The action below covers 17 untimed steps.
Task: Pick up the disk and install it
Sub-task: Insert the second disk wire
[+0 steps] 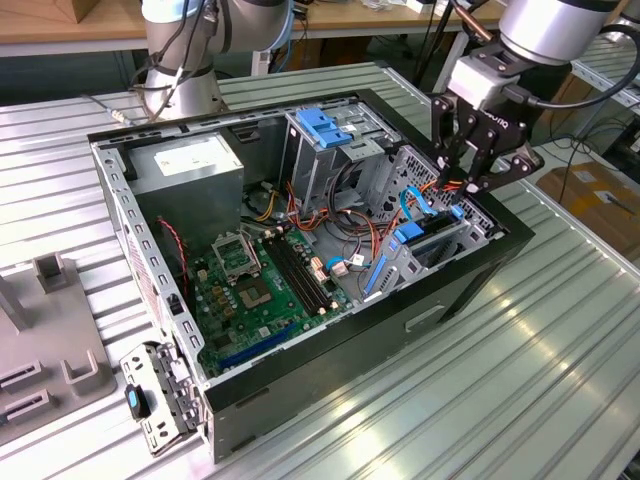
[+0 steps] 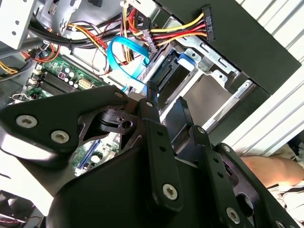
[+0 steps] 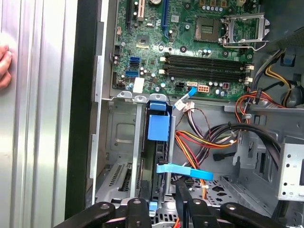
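Pincer [image 1: 467, 184] stands parted above the disk [image 3: 158, 128], seated edgewise inside the computer case [image 1: 330, 385]; judged rigid, weighty, shock-sensitive, best gripped across its long edges.

Arm [image 1: 550, 25]: silver-grey rounded segments, pale grey wrist block [image 1: 482, 75]. Gripper [image 1: 465, 175]: black jointed links, silver screws [image 2: 170, 191]. Black cable [image 1: 585, 98] at wrist.

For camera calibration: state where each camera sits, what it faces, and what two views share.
Exterior view: off the arm, raised, looking down into the open computer case; arm and gripper show.
First wrist view: on the wrist, facing the drive bay and motherboard; gripper shows.
Second wrist view: on the wrist, looking past the gripper into the bay.
All three share the motherboard.
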Tool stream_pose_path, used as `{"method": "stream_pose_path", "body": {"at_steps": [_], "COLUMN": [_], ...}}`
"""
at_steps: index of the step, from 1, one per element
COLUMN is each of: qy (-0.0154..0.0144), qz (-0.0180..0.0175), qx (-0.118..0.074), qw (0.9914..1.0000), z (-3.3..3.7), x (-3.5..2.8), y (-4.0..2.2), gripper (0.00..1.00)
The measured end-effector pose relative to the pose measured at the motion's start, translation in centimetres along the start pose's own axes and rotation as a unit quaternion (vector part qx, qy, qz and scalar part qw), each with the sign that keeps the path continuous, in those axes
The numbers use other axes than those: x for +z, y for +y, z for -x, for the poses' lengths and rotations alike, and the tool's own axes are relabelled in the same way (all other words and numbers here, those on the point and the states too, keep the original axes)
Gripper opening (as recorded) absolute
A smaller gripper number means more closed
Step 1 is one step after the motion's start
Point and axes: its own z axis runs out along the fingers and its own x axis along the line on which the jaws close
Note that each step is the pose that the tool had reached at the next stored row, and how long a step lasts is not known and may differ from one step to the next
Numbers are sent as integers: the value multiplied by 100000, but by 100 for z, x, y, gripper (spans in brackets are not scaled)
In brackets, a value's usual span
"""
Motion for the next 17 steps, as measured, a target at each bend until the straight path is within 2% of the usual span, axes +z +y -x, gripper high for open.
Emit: {"method": "stream_pose_path", "body": {"at_steps": [6, 12, 17], "qy": [2, 1, 3], "qz": [1, 0, 1], "qx": [2, 1, 2], "qw": [100000, 100000, 100000], "z": [-7, -17, -23], "x": [3, 8, 11], "y": [-80, -200, -270], "gripper": [36, 36, 36]}}
